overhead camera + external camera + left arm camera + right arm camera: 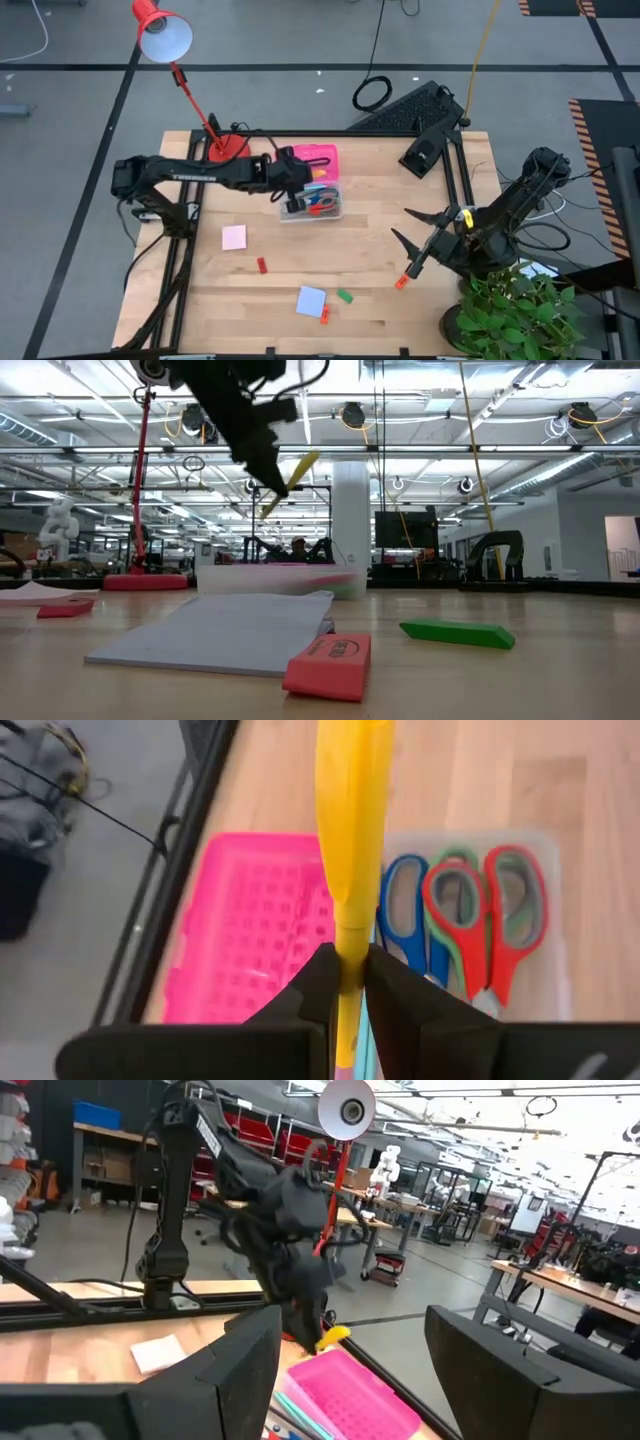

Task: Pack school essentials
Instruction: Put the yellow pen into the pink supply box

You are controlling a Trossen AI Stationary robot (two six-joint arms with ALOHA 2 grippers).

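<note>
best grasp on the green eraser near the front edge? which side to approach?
Green eraser lies flat, apart from the blue note pad and the red eraser beside it. Probably come straight down and close across its short width at mid-length; the pad sits close on one side, so keep fingers off that side. The open right claw is nearer; the left claw holds a yellow pencil.

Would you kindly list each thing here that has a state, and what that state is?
Left claw: shut on the yellow pencil, above the box.
Right claw: open, empty, at the table's right.
Box: open, scissors inside.
Pink lid: open, joined to the box.
Lamp: upright; lit or not, cannot tell.
Blue pad: flat on the table, unpacked.
Pink pad: flat, unpacked.
</note>
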